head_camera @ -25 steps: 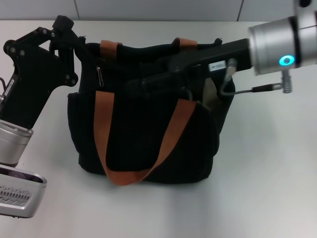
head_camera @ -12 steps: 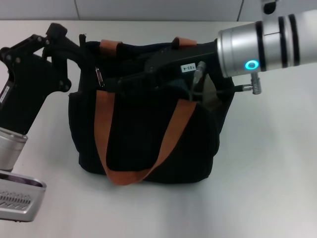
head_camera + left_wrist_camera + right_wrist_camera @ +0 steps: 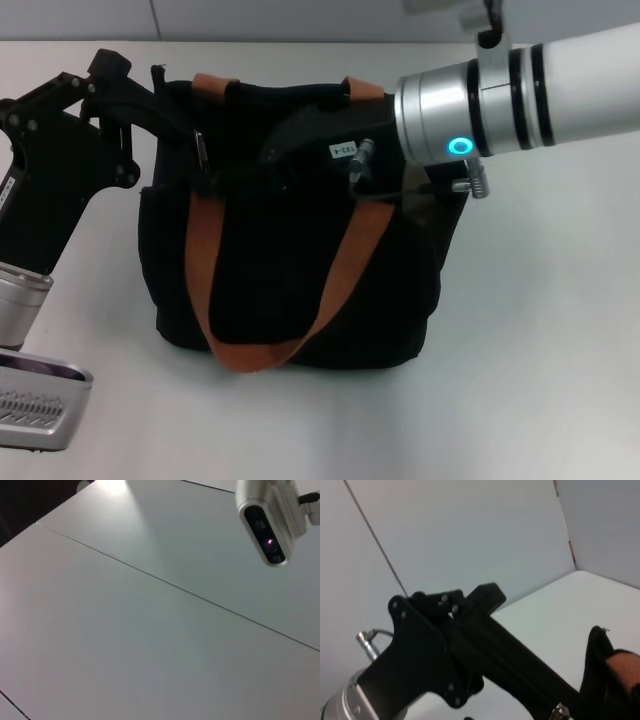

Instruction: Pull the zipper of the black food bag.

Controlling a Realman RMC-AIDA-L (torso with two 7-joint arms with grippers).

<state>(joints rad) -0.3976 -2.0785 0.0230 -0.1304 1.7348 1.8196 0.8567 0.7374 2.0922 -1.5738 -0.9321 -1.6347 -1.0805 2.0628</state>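
Note:
The black food bag (image 3: 280,280) stands on the white table with one of its two orange handles hanging over the front. The zipper (image 3: 200,150), a small silver pull tab, hangs at the rim's left end. My left gripper (image 3: 170,110) pinches the bag's upper left corner. The right wrist view shows it reaching the bag's edge (image 3: 600,680), with a silver tab (image 3: 561,711) just beside it. My right gripper (image 3: 212,180) reaches across the bag's top from the right. Its dark tips lie just below the zipper, lost against the black fabric. Pale lining shows at the bag's right end.
The white table (image 3: 540,340) stretches bare to the right of and in front of the bag. A grey panel wall runs behind it. The left wrist view holds only pale panels and a silver camera housing (image 3: 270,520).
My right arm has slid left across the bag's top, bringing its tips from the middle of the rim to the silver pull tab. The left gripper and the tab have stayed put.

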